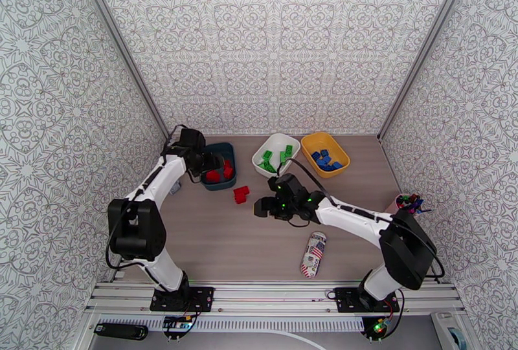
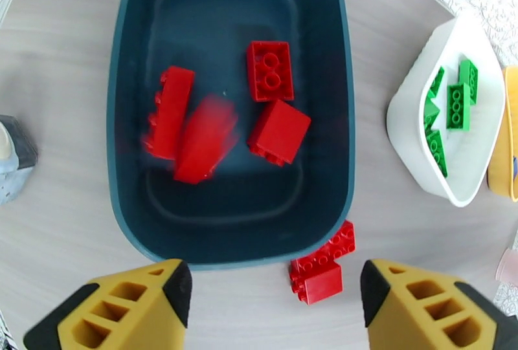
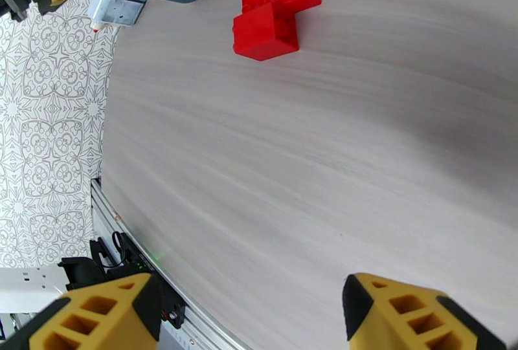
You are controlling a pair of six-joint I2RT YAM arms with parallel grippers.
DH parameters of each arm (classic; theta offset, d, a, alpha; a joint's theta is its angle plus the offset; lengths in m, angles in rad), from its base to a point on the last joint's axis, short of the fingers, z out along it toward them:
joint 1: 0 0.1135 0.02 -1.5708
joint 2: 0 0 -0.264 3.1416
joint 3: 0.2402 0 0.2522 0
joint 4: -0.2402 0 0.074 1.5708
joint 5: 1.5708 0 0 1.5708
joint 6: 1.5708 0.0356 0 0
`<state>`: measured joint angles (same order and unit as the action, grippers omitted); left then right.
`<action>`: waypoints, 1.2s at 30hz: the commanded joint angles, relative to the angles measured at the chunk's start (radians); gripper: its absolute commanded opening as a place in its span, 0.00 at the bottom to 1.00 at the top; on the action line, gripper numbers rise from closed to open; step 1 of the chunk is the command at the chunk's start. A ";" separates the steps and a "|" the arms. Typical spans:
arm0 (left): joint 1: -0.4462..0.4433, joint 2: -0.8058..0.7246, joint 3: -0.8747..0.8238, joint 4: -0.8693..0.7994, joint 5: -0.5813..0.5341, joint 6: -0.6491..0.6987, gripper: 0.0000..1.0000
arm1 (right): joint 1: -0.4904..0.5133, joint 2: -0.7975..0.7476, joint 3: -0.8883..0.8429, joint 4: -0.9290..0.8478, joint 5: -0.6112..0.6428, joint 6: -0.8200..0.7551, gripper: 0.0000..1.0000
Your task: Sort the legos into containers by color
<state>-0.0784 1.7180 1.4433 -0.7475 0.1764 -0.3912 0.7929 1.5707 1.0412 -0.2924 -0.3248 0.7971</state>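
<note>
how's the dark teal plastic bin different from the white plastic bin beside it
The dark teal-blue plastic bin holds red studded bricks; the white plastic bin holds green bricks. The teal bin sits leftmost, with the left gripper hanging open by its rim; the white bin stands between it and a yellow bin. Both are shallow rounded rectangles.

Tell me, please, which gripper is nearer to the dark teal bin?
Left. The left gripper hangs open over the dark teal bin; the right gripper, also open, is farther off, with the loose red legos between it and the bin.
</note>
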 commanded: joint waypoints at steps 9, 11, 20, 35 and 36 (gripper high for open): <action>-0.147 -0.222 -0.246 -0.012 -0.152 -0.058 0.81 | -0.021 -0.047 -0.053 -0.083 0.079 -0.059 0.80; -0.180 -0.239 -0.270 -0.015 -0.179 -0.076 0.82 | -0.023 -0.051 -0.059 -0.086 0.085 -0.063 0.81; -0.332 -0.204 -0.343 0.018 -0.259 -0.175 0.87 | -0.025 -0.090 -0.099 -0.117 0.141 -0.083 0.84; -0.472 0.143 -0.211 0.046 -0.354 -0.285 0.84 | -0.042 -0.151 -0.162 -0.138 0.168 -0.100 0.85; -0.470 0.155 -0.207 0.054 -0.358 -0.287 0.84 | -0.044 -0.155 -0.164 -0.141 0.171 -0.100 0.85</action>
<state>-0.5476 1.8408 1.2007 -0.7143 -0.1375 -0.6456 0.7616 1.4475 0.8963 -0.4129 -0.1757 0.7139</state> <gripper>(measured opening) 0.842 0.853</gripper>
